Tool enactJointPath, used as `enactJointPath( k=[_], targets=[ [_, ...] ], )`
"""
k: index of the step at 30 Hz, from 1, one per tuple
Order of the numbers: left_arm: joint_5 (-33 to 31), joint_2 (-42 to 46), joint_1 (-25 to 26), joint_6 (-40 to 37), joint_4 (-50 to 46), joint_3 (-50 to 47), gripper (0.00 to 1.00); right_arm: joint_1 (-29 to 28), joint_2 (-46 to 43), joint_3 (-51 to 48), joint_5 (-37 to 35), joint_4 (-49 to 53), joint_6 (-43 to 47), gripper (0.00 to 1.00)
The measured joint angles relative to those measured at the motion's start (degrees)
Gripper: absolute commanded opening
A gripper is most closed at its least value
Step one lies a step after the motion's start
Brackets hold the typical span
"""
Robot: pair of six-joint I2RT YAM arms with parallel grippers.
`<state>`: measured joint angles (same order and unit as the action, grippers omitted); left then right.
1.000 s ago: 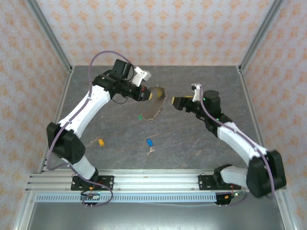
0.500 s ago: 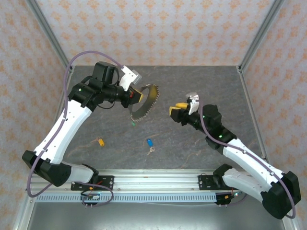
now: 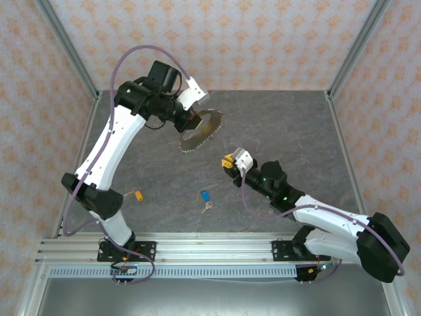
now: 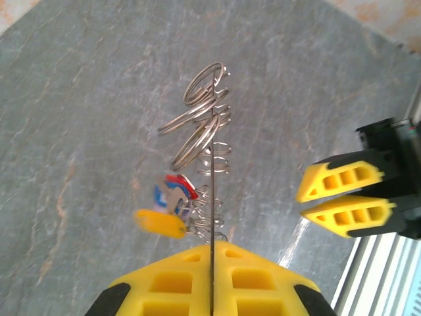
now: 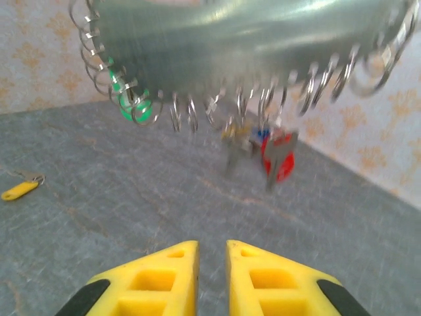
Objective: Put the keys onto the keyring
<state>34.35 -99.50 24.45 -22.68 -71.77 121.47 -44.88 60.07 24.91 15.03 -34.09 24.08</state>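
Seen from above, the left fingers (image 3: 195,121) are raised over the middle part of the bench (image 3: 296,131) and clamped on the keyring (image 3: 202,131). The keyring hangs tilted in the air, its toothed rim turned to the right. The right fingers (image 3: 229,160) are raised, near the keyring's lower right and apart from it. Two keys lie on the bench, well apart: a yellow-tagged key (image 3: 137,194) toward the left and a blue-tagged key (image 3: 205,196) near the middle.

In the left wrist view, the left fingers (image 4: 191,283) pinch the keyring (image 4: 212,217), which shows edge-on as a thin dark line. Small wire loops (image 4: 200,131) stand along it. Just above the fingers on the left, a blurred yellow tag (image 4: 160,222) and a red-and-blue tag (image 4: 174,189) hang from it. At the right edge, the right fingers (image 4: 339,187) have only a slim gap, with nothing in it.

In the right wrist view, the right fingers (image 5: 192,270) are almost together and hold nothing. The keyring (image 5: 250,33) spans the top, blurred, with wire loops along its lower rim. A green tag (image 5: 131,102) hangs on the left and a red-tagged key (image 5: 279,158) right of the middle. The yellow-tagged key (image 5: 18,190) lies on the bench at the far left.
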Motion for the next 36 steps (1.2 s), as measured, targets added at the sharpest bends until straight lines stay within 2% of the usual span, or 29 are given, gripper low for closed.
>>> enactJointPath(
  k=[8,16,36],
  targets=[
    [-7.9,-5.6,4.4,-1.5,-9.6,11.5,0.00,-2.5,4.1,-0.2,2.6,-10.2,2.9,0.17],
    [-12.2,-6.5,7.1,-1.5,-14.0,15.4,0.00,-4.4,10.9,-0.2,4.0,-16.8,2.6,0.18],
    [-14.3,-6.5,9.0,-1.5,-16.3,16.1,0.00,-4.6,22.8,5.3,6.4,-25.6,-1.6,0.19]
  ],
)
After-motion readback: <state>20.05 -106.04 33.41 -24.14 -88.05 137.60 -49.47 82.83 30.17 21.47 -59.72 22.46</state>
